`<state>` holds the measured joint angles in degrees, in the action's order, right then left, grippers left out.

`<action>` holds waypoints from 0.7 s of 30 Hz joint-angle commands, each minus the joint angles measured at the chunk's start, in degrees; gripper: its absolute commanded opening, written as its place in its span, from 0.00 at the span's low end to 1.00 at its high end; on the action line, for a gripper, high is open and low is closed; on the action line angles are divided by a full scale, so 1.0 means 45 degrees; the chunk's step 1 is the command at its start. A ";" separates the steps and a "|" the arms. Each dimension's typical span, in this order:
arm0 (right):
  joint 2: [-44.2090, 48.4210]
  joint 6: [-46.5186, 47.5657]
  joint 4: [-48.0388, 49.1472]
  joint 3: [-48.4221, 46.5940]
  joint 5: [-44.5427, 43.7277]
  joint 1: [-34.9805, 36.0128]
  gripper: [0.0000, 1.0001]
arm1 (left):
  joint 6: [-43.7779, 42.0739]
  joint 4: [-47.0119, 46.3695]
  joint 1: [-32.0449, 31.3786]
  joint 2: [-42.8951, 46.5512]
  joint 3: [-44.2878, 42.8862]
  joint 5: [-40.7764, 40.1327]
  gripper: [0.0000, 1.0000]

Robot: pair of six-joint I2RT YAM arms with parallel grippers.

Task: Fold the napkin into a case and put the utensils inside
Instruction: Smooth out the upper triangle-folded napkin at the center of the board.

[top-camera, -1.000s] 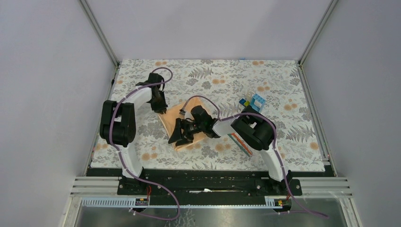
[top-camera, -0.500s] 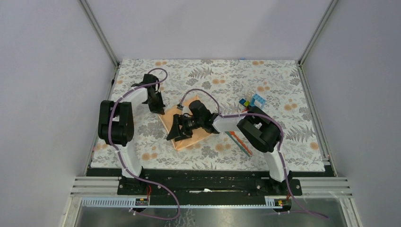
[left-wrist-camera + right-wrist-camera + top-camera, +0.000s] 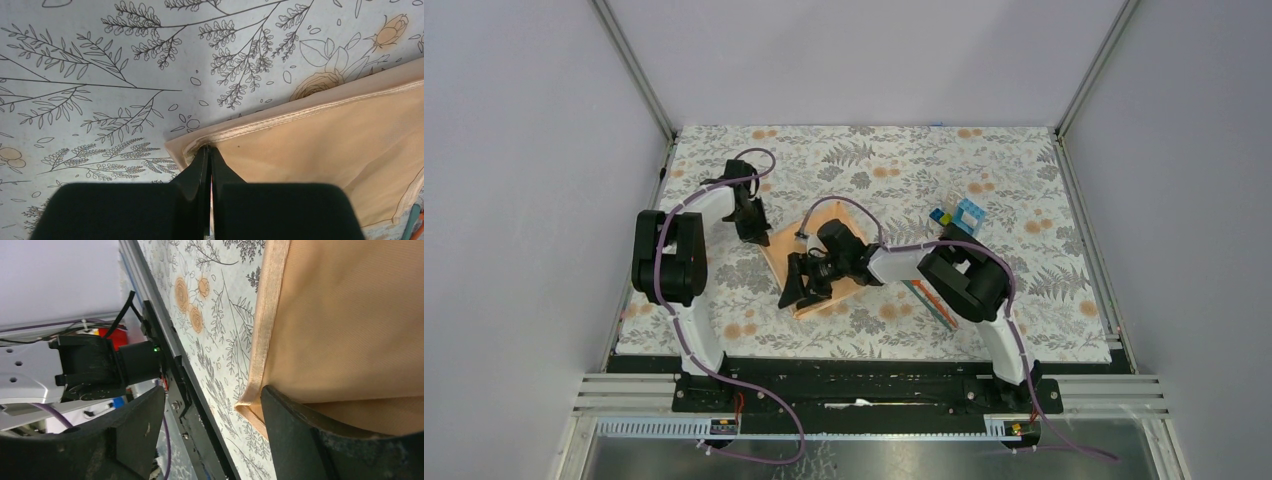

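Peach napkin (image 3: 320, 145) corner in left hand (image 3: 208, 150)

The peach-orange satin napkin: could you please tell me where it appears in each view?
Top external: peach-orange satin napkin just left of centre.
Left wrist: lower right, its corner at bottom centre.
Right wrist: fills the right half.
Shared landmark: floral-patterned table mat.

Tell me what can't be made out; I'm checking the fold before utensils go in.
- Utensils: top view, only the upper ends under the right arm; left wrist view, cut off by the corner.
- Napkin centre: top view, covered by the right gripper.
- Layers pinched by the left gripper: left wrist view, hidden inside the pinch.
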<state>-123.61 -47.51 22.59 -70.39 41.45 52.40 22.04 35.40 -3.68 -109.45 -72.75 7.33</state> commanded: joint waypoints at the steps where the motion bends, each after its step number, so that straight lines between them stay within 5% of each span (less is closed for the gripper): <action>1: 0.1405 0.2665 -0.3333 -0.1168 -0.1157 0.0093 0.78 | -0.0284 -0.0232 0.0077 0.0363 0.0254 -0.0218 0.00; 8: 0.3894 0.7159 -0.8829 -0.2623 -0.4825 0.0501 0.88 | -0.0019 -0.0271 0.0077 0.2979 0.0113 0.0809 0.28; 13: 0.4404 0.8515 -1.0608 -0.3100 -0.8818 0.1651 0.91 | -0.0182 -0.0509 0.0221 0.4631 0.0686 -0.0393 0.41; 17: 0.3467 0.8466 -1.1550 -0.4313 -1.1320 0.2694 0.73 | -0.0282 -0.0868 0.0703 0.5289 0.1319 -0.0723 0.41; 21: 0.2516 0.8183 -1.1529 -0.5072 -1.1556 0.3243 0.59 | -0.0381 -0.0969 0.0965 0.5614 0.1605 -0.1017 0.41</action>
<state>-107.87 -11.68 -24.64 -89.36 -2.48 65.10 21.39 32.77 -0.67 -85.41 -67.22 5.39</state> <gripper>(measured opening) 0.633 0.412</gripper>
